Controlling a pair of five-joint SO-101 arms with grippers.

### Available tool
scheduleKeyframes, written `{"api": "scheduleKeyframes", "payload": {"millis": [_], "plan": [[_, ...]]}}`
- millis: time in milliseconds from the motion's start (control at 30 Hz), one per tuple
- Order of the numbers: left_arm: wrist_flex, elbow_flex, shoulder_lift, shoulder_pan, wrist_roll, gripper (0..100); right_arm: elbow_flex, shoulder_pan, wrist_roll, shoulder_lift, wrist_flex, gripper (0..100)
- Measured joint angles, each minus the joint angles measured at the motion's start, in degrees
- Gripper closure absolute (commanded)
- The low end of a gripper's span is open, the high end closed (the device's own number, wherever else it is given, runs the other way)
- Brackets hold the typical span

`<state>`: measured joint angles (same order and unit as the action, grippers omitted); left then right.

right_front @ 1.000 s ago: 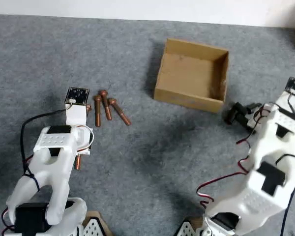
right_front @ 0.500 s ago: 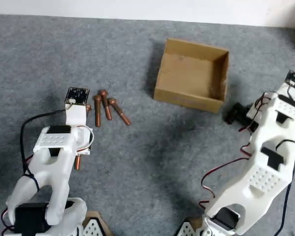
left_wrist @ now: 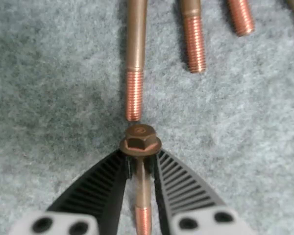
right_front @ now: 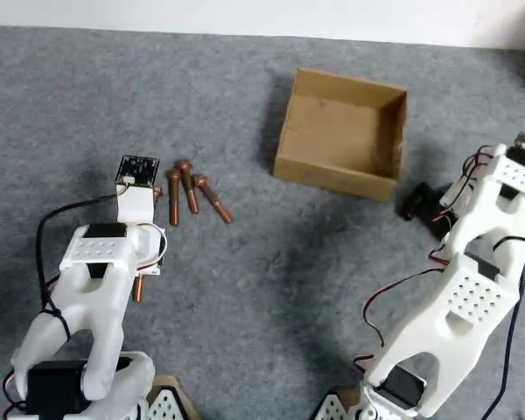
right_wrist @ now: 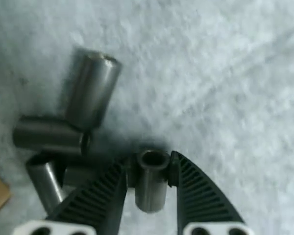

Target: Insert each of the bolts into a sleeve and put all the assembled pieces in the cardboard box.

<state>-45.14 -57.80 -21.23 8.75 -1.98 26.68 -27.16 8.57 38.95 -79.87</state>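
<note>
Grips a copper bolt (left_wrist: 141,145) just under its hex head in the clenched left gripper (left_wrist: 141,155), close by the loose bolts (right_front: 192,197) on the grey carpet (right_front: 245,289). Has a steel sleeve (right_wrist: 151,185) between the part-open fingers of the right gripper (right_wrist: 151,164), beside the other sleeves (right_wrist: 90,93), just right of the cardboard box (right_front: 332,179).

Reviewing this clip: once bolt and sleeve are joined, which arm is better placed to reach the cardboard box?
Right, probably. The right gripper, open around a sleeve, sits just beside the cardboard box. The left gripper, holding a bolt, is farther off by the loose bolts.
</note>
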Motion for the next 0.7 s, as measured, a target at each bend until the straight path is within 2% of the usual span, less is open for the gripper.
{"api": "scheduleKeyframes", "payload": {"millis": [167, 367, 500, 700], "plan": [[0.0, 0.0, 0.0, 0.0, 0.0, 99, 2.6, 1.1, 0.1, 2.4, -5.7, 99.7], [0.0, 0.0, 0.0, 0.0, 0.0, 99, 4.0, 1.5, -0.2, 5.3, -7.0, 99.4], [0.0, 0.0, 0.0, 0.0, 0.0, 99, 4.4, 1.9, -3.3, 5.5, -9.5, 99.4], [0.0, 0.0, 0.0, 0.0, 0.0, 99, 4.0, 2.3, -4.2, 0.7, -10.9, 99.4]]}}
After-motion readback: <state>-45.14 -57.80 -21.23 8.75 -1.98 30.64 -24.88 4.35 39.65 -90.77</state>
